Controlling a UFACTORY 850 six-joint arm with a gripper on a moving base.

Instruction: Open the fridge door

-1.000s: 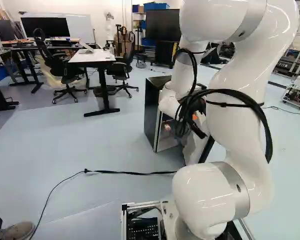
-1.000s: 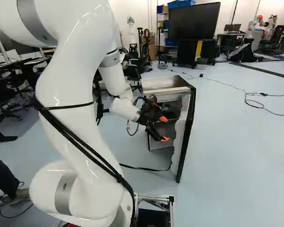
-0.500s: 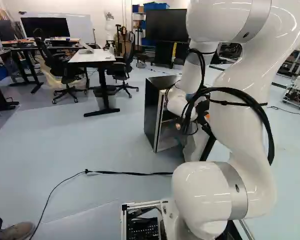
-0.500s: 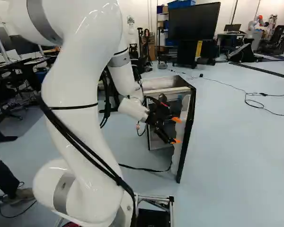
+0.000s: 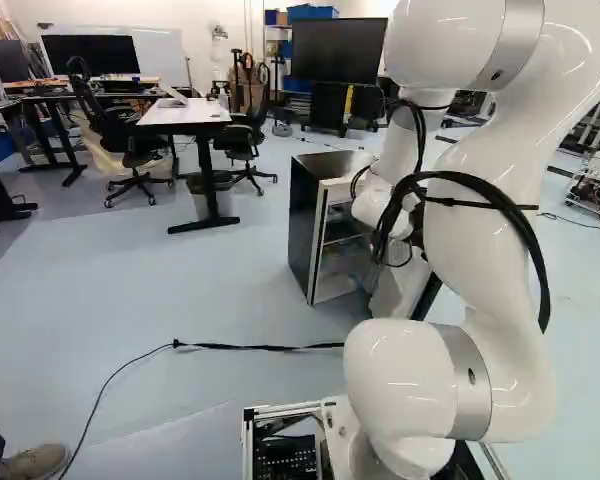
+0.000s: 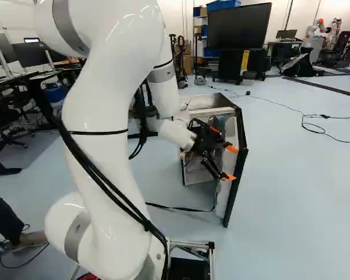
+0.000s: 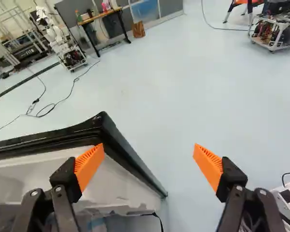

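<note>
Orange pads (image 7: 209,168) of the gripper (image 6: 230,163): standing wide apart | fridge door (image 7: 101,126): open, one finger (image 7: 66,181) over its white inner side, touching or not I cannot tell | fridge cabinet (image 5: 302,230): beyond the gripper | large dark screen (image 6: 238,26): farther behind

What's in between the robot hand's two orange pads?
In the wrist view, a black edge of the open fridge door shows between the pads, nearer one of them, and then floor.

Arched arm (image 6: 108,122); hand (image 6: 230,163), 2 fingers (image 7: 209,166) wide apart
</note>
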